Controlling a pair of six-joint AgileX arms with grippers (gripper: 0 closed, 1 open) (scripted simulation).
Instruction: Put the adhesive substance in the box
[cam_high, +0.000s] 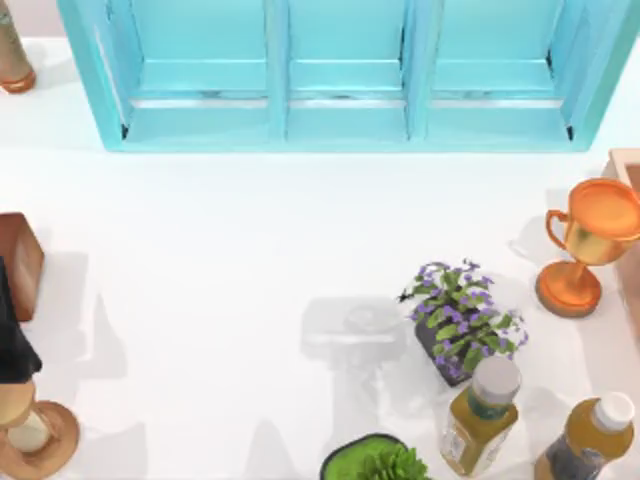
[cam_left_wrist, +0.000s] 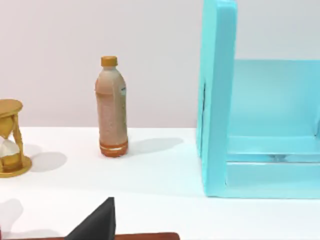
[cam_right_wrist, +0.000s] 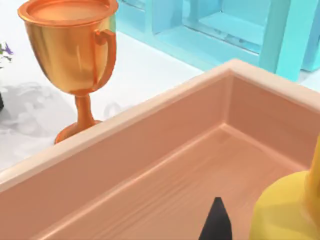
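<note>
The adhesive substance (cam_right_wrist: 282, 212) shows as a yellow rounded body inside the pale tan box (cam_right_wrist: 150, 165), cut off at the picture's edge. My right gripper (cam_right_wrist: 217, 224) hangs just beside it, over the tan box's floor; I cannot tell whether it holds the bottle. Another box (cam_high: 345, 75) is the big turquoise one with three compartments along the table's far edge, also seen in the left wrist view (cam_left_wrist: 217, 100) and the right wrist view (cam_right_wrist: 285, 35). My left gripper (cam_left_wrist: 97, 222) stays at the table's left side over a reddish-brown box (cam_high: 18, 262).
An orange trophy (cam_high: 585, 240) stands right beside the tan box (cam_high: 628, 165). A purple-flowered plant (cam_high: 462, 318), two amber bottles (cam_high: 482, 415) (cam_high: 590, 440) and a green plant (cam_high: 378, 460) crowd the front right. An hourglass (cam_high: 32, 430) and a brown bottle (cam_left_wrist: 112, 107) stand left.
</note>
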